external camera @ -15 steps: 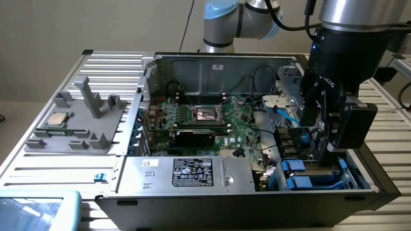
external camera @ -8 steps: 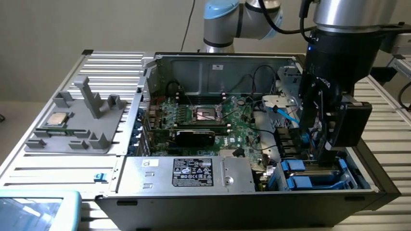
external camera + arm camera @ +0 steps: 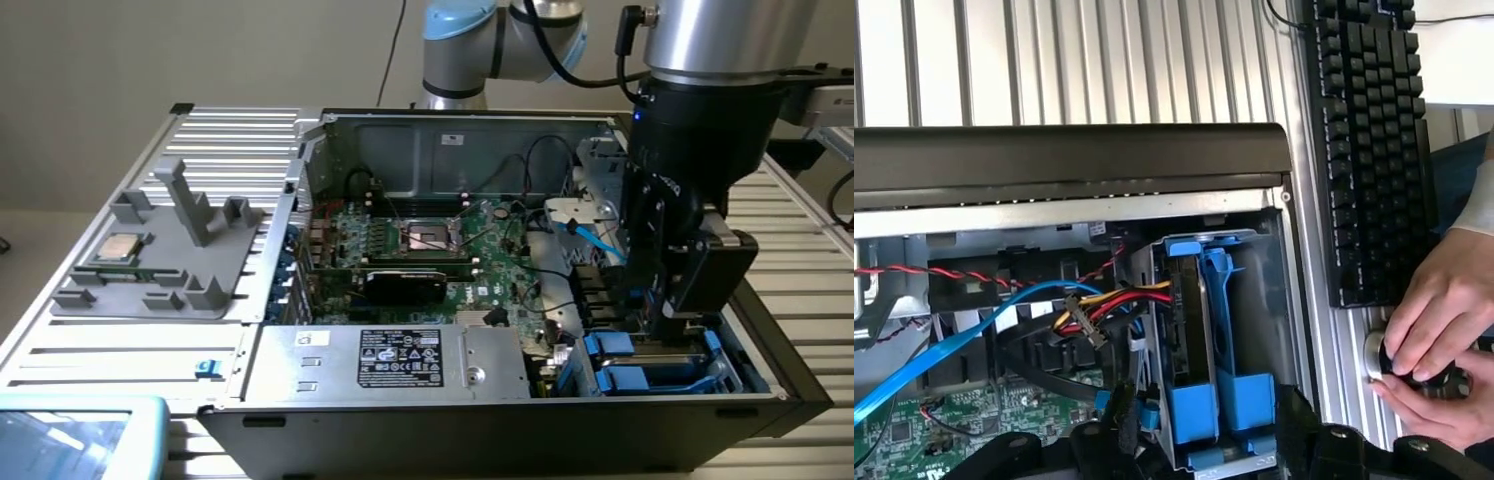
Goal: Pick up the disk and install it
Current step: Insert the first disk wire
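The disk (image 3: 1199, 345) stands on edge in the drive cage at the corner of the open computer case (image 3: 534, 410), its bright blue carrier (image 3: 627, 345) facing up. A second blue carrier (image 3: 1249, 395) sits right beside it. My gripper (image 3: 1204, 455) hangs straight over this cage. Its black fingers (image 3: 1299, 430) stand apart, one on each side of the blue carrier ends, and I cannot tell whether they touch. In the exterior view my gripper (image 3: 674, 312) reaches down into the bay on the exterior view's right.
Blue, red and yellow cables (image 3: 1089, 310) crowd the space beside the cage, above the motherboard (image 3: 441, 250). The power supply (image 3: 387, 360) lies along the front. A grey fixture with a processor chip (image 3: 123, 245) sits outside the case. A person's hands (image 3: 1444, 340) rest by a keyboard (image 3: 1369, 150).
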Motion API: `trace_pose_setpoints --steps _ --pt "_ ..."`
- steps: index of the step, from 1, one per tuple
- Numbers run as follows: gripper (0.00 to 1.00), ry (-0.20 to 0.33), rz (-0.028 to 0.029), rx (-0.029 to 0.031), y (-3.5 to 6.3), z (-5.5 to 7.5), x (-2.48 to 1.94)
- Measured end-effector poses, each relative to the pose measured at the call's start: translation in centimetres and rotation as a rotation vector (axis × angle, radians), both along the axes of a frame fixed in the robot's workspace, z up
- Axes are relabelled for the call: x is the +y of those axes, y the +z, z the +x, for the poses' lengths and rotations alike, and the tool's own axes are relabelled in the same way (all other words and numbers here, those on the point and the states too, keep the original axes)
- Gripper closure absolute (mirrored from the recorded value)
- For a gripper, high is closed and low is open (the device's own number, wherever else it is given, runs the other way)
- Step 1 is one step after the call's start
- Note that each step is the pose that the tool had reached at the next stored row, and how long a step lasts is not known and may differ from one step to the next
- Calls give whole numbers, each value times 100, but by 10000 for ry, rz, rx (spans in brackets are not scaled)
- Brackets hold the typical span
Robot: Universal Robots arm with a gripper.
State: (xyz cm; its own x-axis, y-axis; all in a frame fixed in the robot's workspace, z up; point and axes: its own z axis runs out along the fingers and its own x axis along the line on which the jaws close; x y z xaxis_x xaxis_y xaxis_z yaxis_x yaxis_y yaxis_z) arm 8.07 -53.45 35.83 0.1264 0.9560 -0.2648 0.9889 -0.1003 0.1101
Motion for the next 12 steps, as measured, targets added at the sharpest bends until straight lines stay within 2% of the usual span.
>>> trace_pose_setpoints --steps 1,6,12 --pt "36 0 -15 -3 -14 0 0" --pt "36 1 -35 -47 -77 0 24" --pt "36 0 -36 -51 -81 0 29"
